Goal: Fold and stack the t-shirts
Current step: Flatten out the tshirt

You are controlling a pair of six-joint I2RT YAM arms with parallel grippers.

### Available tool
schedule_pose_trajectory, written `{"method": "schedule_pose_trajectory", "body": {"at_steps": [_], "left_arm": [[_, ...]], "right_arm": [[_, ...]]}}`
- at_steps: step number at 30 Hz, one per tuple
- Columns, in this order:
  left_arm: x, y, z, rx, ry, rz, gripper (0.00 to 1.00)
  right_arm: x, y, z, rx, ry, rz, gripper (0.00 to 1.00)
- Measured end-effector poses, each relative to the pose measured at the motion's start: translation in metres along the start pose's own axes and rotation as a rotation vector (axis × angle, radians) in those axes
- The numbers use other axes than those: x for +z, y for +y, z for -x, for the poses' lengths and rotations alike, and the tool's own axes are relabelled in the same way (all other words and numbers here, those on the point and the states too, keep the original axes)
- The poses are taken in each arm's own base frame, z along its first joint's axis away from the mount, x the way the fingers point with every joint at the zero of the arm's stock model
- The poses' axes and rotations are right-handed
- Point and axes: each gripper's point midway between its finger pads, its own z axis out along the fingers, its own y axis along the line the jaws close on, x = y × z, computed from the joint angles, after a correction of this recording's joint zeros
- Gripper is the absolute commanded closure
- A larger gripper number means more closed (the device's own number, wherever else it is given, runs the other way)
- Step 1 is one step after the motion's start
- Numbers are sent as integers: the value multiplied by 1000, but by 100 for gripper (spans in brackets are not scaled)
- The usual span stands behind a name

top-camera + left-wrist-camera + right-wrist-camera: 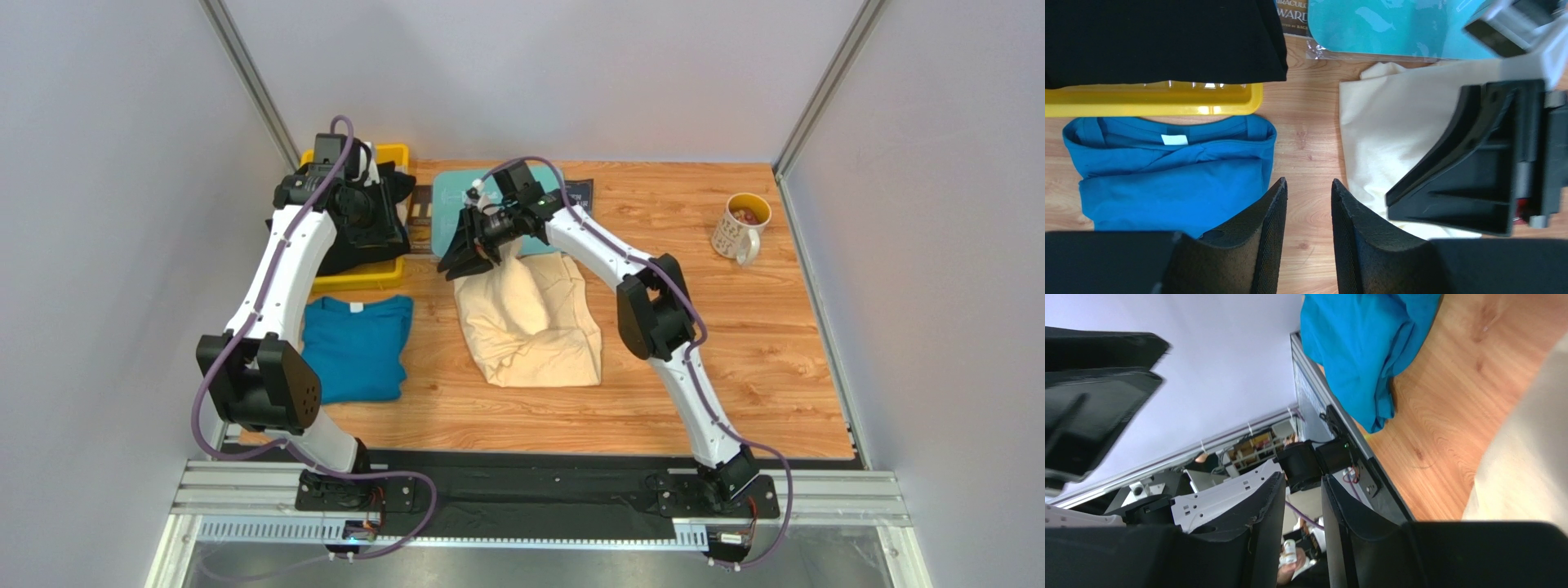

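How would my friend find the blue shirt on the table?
Start at the wooden table and go to its left side, on the near side of the yellow plastic bin. The teal-blue cloth t-shirt lies there, neatly folded; the cream-yellow t-shirt in the middle is paler and rumpled.

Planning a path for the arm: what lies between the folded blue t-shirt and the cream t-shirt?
Only bare wooden tabletop separates the blue t-shirt from the cream t-shirt; the left wrist view shows it plainly, the top view too.
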Motion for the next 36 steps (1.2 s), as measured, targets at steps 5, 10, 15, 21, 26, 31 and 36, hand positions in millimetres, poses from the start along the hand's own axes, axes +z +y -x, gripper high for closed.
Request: {"method": "schedule_pose_trajectory", "body": {"at_steps": [5, 10, 15, 21, 26, 31, 36], "left_arm": [[0, 6, 1, -7, -2, 20, 61], [0, 7, 1, -10, -1, 25, 61], [0, 6, 0, -12, 1, 19, 62], [1, 2, -1, -18, 9, -5, 62], [3, -2, -1, -36, 18, -26, 62], [3, -8, 0, -57, 15, -53, 63], [3, -15, 1, -78, 16, -88, 64]], "right_arm": [[18, -4, -16, 15, 61, 3, 95], [2, 8, -10, -47, -1, 18, 100], [-60, 19, 7, -76, -140, 40, 35], [-141, 6, 19, -69, -302, 58, 100], [-147, -19, -2, -9, -295, 22, 71], [-152, -10, -23, -45, -300, 37, 100], [-176, 6, -47, -58, -356, 132, 51]]}}
